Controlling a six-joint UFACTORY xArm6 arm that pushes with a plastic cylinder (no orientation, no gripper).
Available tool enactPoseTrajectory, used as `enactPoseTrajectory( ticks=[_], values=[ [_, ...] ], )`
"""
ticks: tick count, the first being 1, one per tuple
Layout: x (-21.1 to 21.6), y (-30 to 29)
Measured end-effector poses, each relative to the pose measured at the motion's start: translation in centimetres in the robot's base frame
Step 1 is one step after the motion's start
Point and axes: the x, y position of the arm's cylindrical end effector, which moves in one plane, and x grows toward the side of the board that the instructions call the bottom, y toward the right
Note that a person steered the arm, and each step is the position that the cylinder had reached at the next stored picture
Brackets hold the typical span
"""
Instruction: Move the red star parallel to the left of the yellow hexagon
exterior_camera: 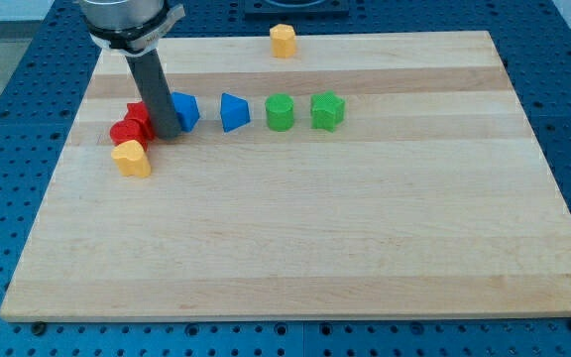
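Two red blocks sit close together at the view's left. The upper one (139, 113) looks like the star, and the lower one (124, 131) is rounder. My tip (165, 135) rests on the board just right of them, touching or nearly touching the upper red block, and its rod hides part of that block. A yellow block (133, 158) lies just below the red pair. A second yellow block (283, 41), which looks hexagonal, stands at the board's top edge near the middle.
A row runs rightward from my tip: a blue block (186, 111) right beside the rod, another blue block (233, 112), then two green blocks (280, 112) (327, 111). The wooden board (315, 238) lies on a blue perforated table.
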Motion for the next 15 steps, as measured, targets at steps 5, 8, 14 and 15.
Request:
enactPoseTrajectory(
  ticks=[5, 8, 14, 15],
  values=[
    [7.0, 2.4],
    [7.3, -1.4],
    [-0.1, -3.8],
    [-1.8, -3.8]
  ],
)
